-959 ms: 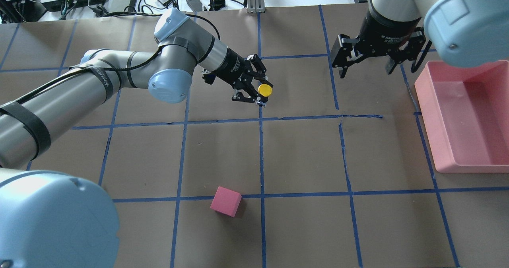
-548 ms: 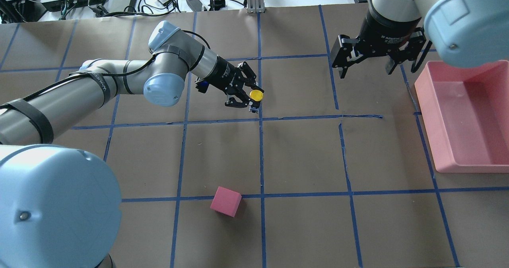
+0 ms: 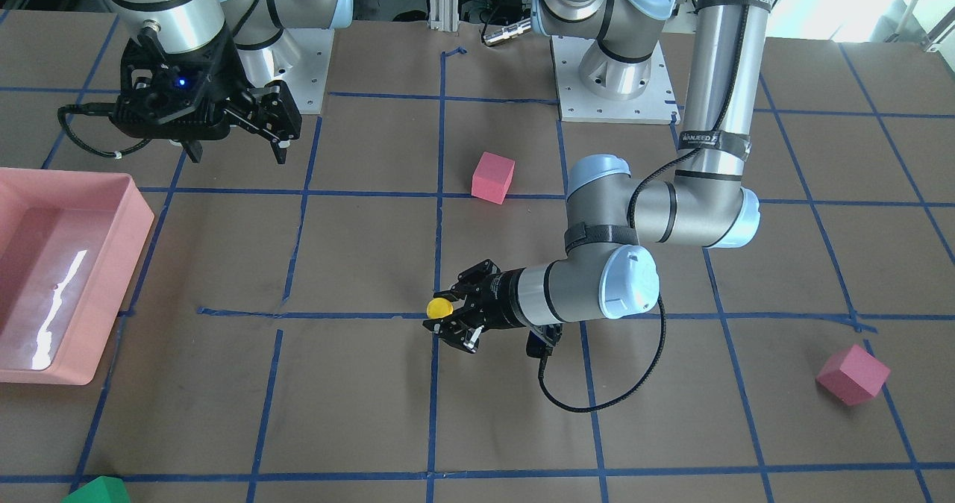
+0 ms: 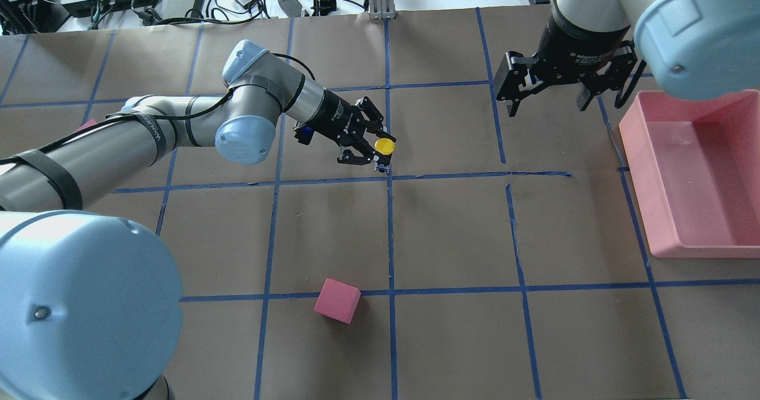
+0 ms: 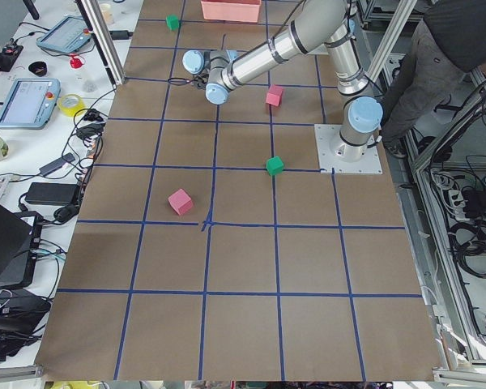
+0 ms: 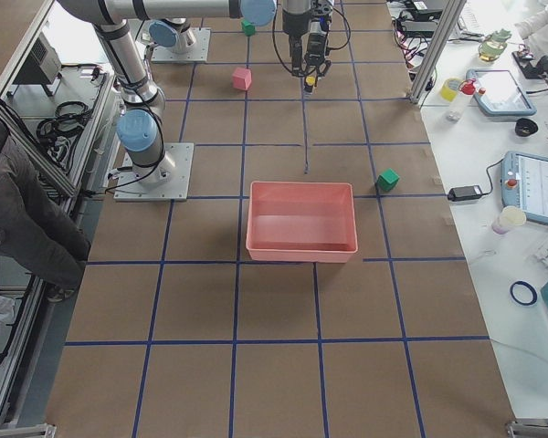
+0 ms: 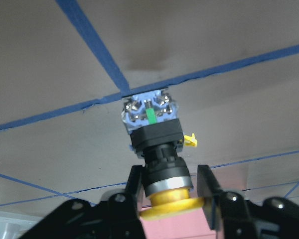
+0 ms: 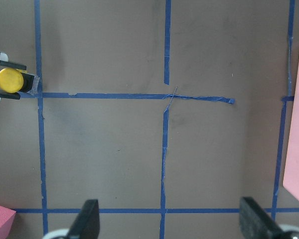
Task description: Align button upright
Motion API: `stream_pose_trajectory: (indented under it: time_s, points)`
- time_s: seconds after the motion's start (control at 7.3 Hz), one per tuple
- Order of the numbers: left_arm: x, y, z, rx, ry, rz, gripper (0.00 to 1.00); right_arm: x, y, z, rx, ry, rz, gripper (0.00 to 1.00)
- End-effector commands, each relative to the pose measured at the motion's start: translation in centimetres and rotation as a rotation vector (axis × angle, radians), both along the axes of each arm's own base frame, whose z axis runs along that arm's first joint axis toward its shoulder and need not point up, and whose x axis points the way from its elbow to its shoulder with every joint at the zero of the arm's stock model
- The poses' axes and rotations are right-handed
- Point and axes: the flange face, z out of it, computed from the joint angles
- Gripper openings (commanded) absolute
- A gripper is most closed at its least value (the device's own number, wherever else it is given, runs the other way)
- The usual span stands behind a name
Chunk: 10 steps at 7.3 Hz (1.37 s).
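Note:
The button (image 4: 385, 145) has a round yellow cap, a black body and a silvery base with blue parts. My left gripper (image 4: 380, 149) is shut on it just under the cap. The cap faces up and the base points down at a blue tape crossing. In the left wrist view the button (image 7: 157, 144) sits between the fingers (image 7: 133, 185), and I cannot tell if its base touches the table. It also shows in the front view (image 3: 439, 308) and in the right wrist view (image 8: 9, 79). My right gripper (image 4: 546, 100) is open and empty at the far right.
A pink tray (image 4: 638, 168) stands at the right edge. One pink cube (image 4: 337, 300) lies near the front, and another pink cube (image 3: 853, 374) lies on my left side. A green cube (image 3: 97, 492) lies at the far edge. Blue tape lines grid the brown table.
My left gripper has moved a little left and down toward the table with the button in it. Its elbow has swung lower. The right arm has not moved.

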Motion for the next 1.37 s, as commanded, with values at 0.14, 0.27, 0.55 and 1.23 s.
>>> stream_pose_trajectory:
  time_s: [0.14, 0.27, 0.55, 1.23]
  points:
    - [-0.1, -0.7, 5.4, -0.118, 0.000, 0.005, 1.00, 0.0, 0.0, 0.0, 0.000, 0.000, 0.000, 1.00]
    - [0.2, -1.3, 11.1, -0.218, -0.029, 0.005, 1.00, 0.0, 0.0, 0.0, 0.000, 0.000, 0.000, 1.00]
    - [1.2, -0.8, 21.4, -0.291, -0.124, -0.001, 1.00, 0.0, 0.0, 0.0, 0.000, 0.000, 0.000, 1.00]
    - [5.6, 9.4, 31.9, -0.506, -0.498, -0.506, 0.99, -0.1, 0.0, 0.0, 0.002, 0.000, -0.002, 1.00]
